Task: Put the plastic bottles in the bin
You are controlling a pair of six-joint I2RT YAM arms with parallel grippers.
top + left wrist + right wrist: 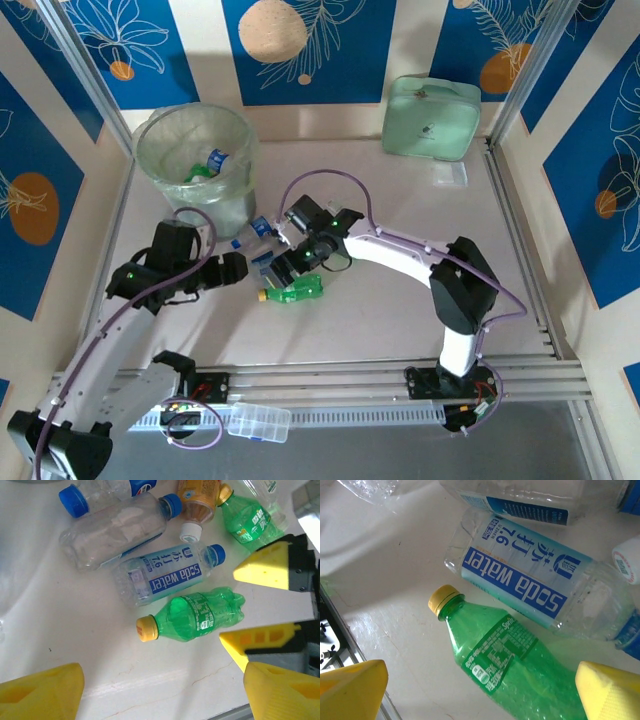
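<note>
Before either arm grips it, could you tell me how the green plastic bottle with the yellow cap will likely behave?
The green plastic bottle with the yellow cap looks empty, so it is probably light. Its thin, dented wall may buckle when squeezed. Lying on its rounded side on the smooth table, it could roll if nudged.

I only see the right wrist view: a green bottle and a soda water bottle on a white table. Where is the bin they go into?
Observer: The bin stands at the far left of the table.
Operator: Anything inside it?
Observer: A green bottle and a blue-labelled bottle lie in it.
Operator: Where's the other arm?
Observer: The left gripper is open, pointing at that soda water bottle.
</note>
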